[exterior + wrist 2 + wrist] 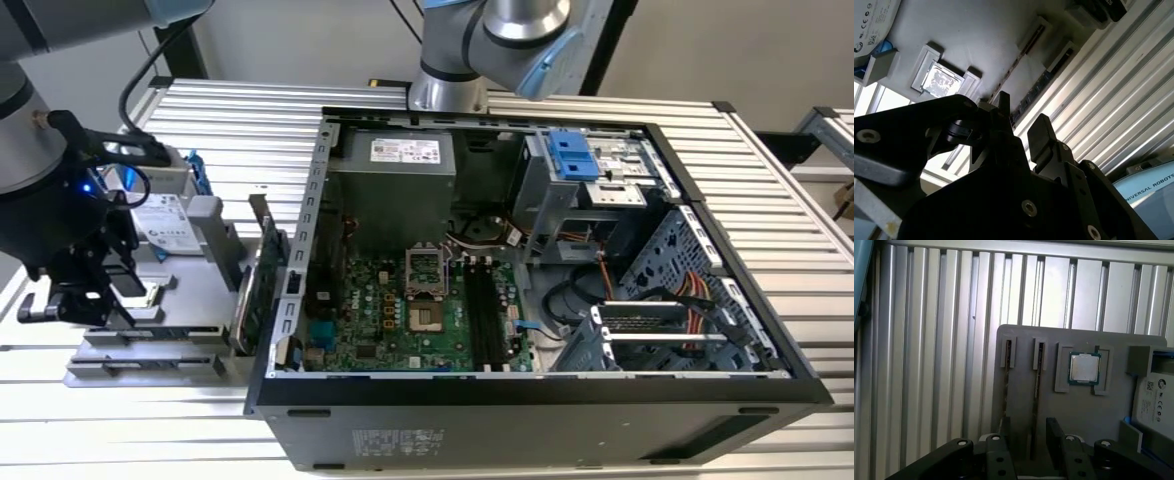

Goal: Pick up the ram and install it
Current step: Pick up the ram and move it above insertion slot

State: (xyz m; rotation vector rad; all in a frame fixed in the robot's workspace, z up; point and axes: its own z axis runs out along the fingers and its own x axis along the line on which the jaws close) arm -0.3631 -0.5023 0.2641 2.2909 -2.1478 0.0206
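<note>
My gripper (1029,440) hangs open just above the grey parts holder (1019,340), at the exterior view's left beside the PC case (534,400). The holder has two narrow slots, each with a thin strip standing on edge. I take the strip nearer the CPU for the ram (1036,400). It runs in line with the gap between my two black fingers (1054,435), and nothing is gripped. In the second wrist view the gripper (1023,122) stands over the same slots. The motherboard (400,310) with its black slots (483,320) lies open inside the case.
On the holder sit a CPU (1084,367) and a silver hard drive (1153,400) beside the slots. A green card (267,260) stands on edge between holder and case. A second arm's base (454,70) rises behind the case. The table (801,230) is ribbed aluminium.
</note>
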